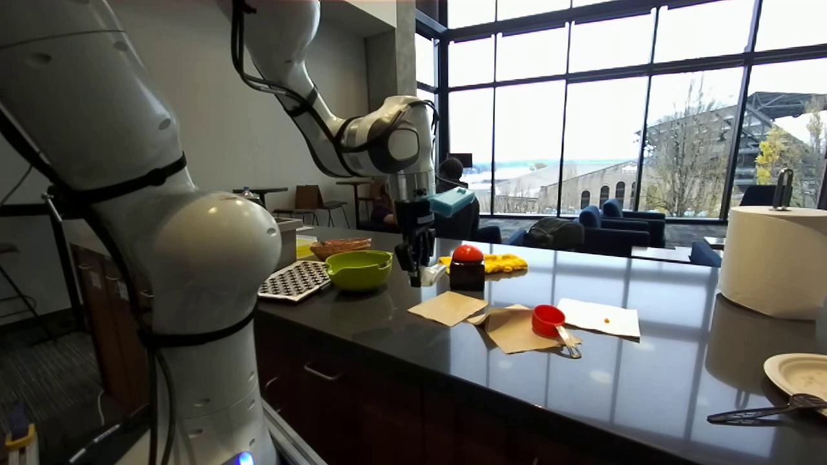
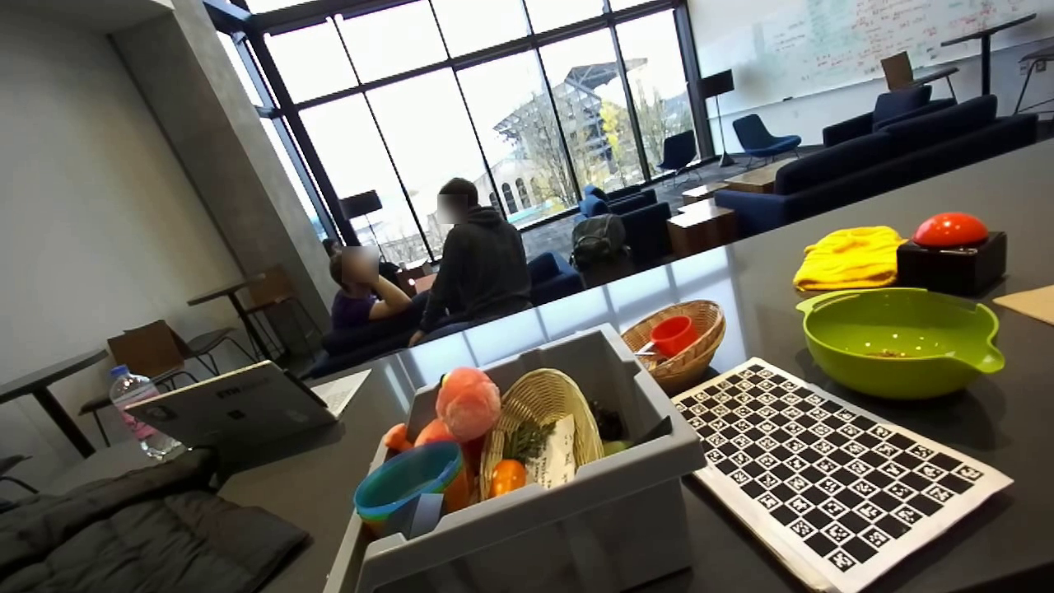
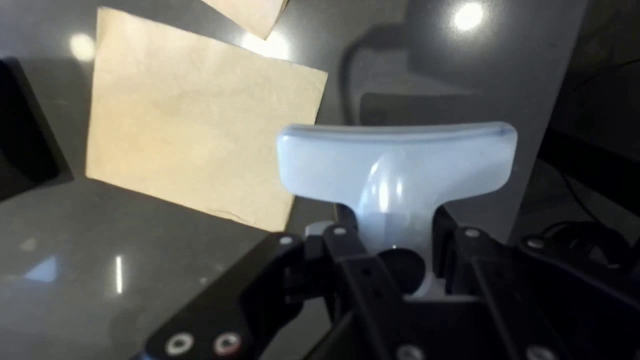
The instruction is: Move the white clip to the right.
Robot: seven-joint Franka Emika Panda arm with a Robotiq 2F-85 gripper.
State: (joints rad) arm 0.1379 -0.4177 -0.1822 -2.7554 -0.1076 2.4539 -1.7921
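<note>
The white clip (image 3: 397,160) is T-shaped, with its wide end pointing away from the gripper in the wrist view. My gripper (image 3: 394,225) is shut on the narrow stem of the clip, with a finger on each side. In an exterior view, the gripper (image 1: 418,276) points down between the green bowl and the black box, and the white clip (image 1: 432,274) sticks out from its fingertips. The clip appears to be held above the dark counter (image 3: 165,280). Neither gripper nor clip shows in the exterior view with the green bowl (image 2: 897,362).
A black box with a red dome (image 1: 467,274) stands close beside the clip, with a yellow cloth (image 1: 507,263) behind. Tan sheets (image 1: 448,308), a red measuring cup (image 1: 548,320) and white paper (image 1: 594,315) lie nearer. A checkered board (image 2: 832,461) and grey bin (image 2: 527,543) stand to the left of the bowl.
</note>
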